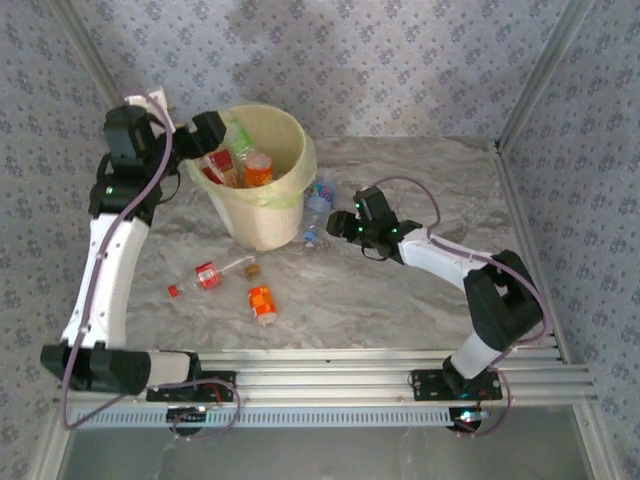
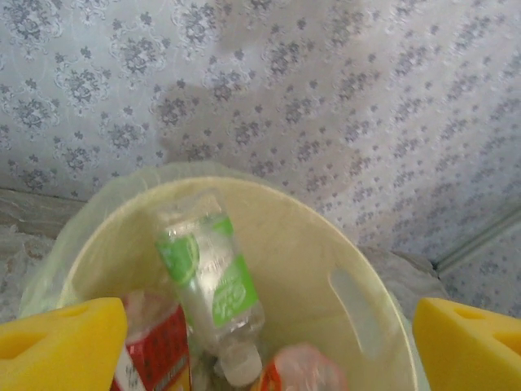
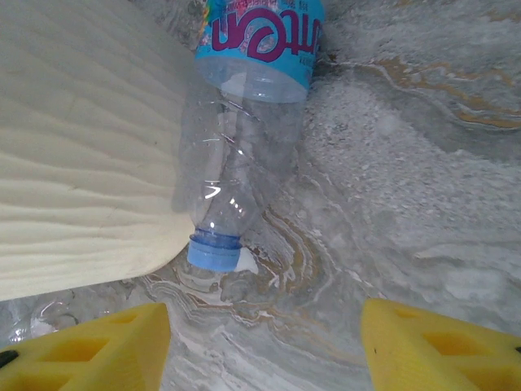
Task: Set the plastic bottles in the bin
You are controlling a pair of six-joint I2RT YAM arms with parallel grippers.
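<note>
i see the bin (image 1: 262,215) with a green bottle (image 2: 213,285) inside it. a blue bottle (image 3: 244,147) lies against the bin's 4 o'clock side. my left gripper (image 2: 264,346) hangs over the rim, fingers apart and empty. my right gripper (image 3: 264,342) is near the blue bottle's cap, fingers apart.

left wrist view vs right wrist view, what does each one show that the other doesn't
Left wrist: the inside of the bin, holding a green-label bottle, a red-label bottle and an orange-label bottle, patterned wall behind. Right wrist: a blue-label bottle lying on the marble table beside the bin's outer wall. Both: the bin, and an open, empty gripper: left gripper, right gripper.
</note>
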